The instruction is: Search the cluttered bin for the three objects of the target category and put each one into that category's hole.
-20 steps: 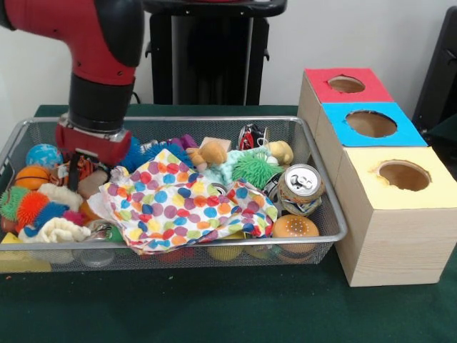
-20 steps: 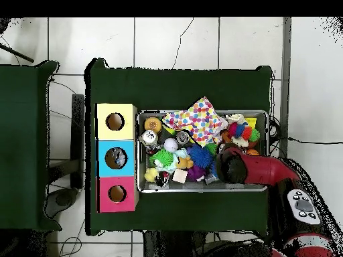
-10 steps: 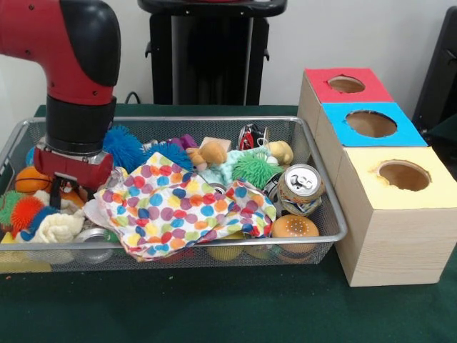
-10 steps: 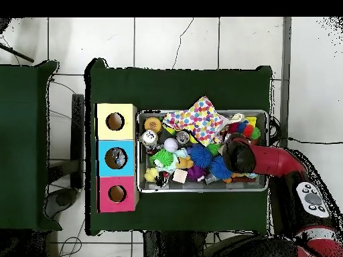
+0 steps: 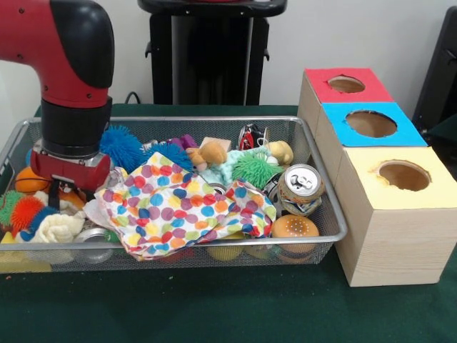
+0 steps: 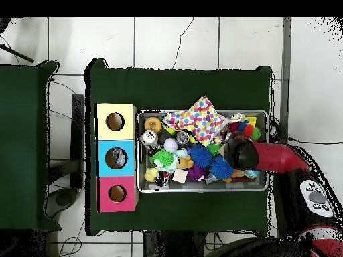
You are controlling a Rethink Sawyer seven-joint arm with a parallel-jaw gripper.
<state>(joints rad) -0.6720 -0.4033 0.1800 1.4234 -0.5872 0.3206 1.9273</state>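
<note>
My gripper (image 5: 64, 187) is down among the toys at the left end of the wire bin (image 5: 214, 119), beside an orange basketball (image 5: 28, 179) and a fuzzy orange and green toy (image 5: 25, 209). Its state is hidden by the wrist block and the clutter. A polka-dot cloth (image 5: 182, 207) covers the middle of the bin. To the right lie a drink can (image 5: 300, 187), a toy burger (image 5: 295, 229), a green spiky ball (image 5: 253, 169) and a plush bear (image 5: 207, 152). In the overhead view the arm (image 6: 242, 152) covers the gripper.
Three wooden boxes with holes stand against the bin's right side: red (image 5: 346, 84), blue (image 5: 370, 123), yellow (image 5: 403, 175). From above they are yellow (image 6: 114, 121), blue (image 6: 115, 158), red (image 6: 116, 193). A blue spiky ball (image 5: 121, 146) sits behind the arm.
In the front view the arm has shifted left and dropped lower into the toys, uncovering the blue spiky ball. Over the last half second it has barely moved.
</note>
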